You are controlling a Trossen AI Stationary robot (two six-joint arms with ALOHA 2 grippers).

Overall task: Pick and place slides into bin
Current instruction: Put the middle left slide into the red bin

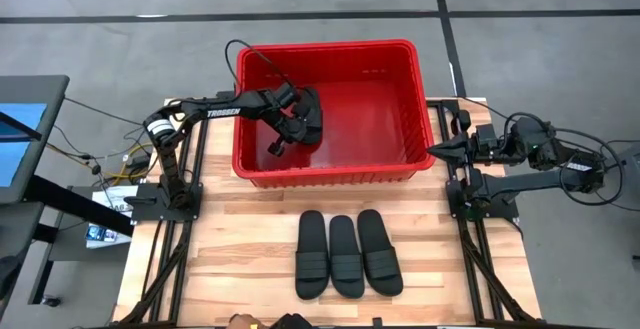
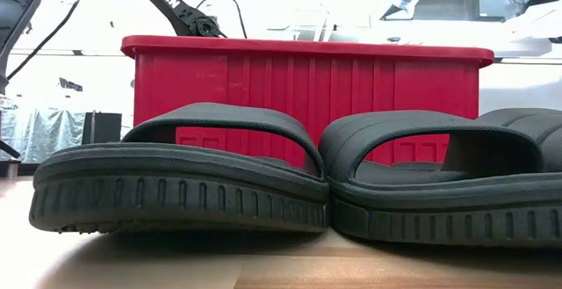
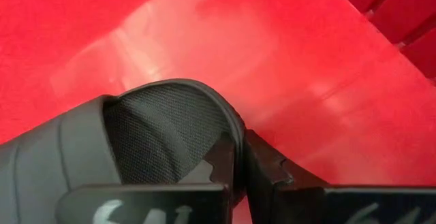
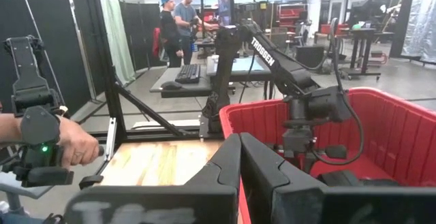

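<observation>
The left tool [image 1: 291, 119], its arm lettered "TROSSEN", pinches one black ribbed-strap rubber slide [image 1: 306, 115] inside the red plastic bin [image 1: 330, 174]. Three matching slides [image 1: 347, 253] lie on the wooden counter [image 1: 240, 259]. The right tool [image 1: 440, 148], pressed together, waits beside the bin's right.

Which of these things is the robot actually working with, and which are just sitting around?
In the job: red bin; slide gripped by left gripper inside the bin; three slides waiting on the table.

Not in the job: right gripper, idle beside the bin; keyboard; people behind.
</observation>
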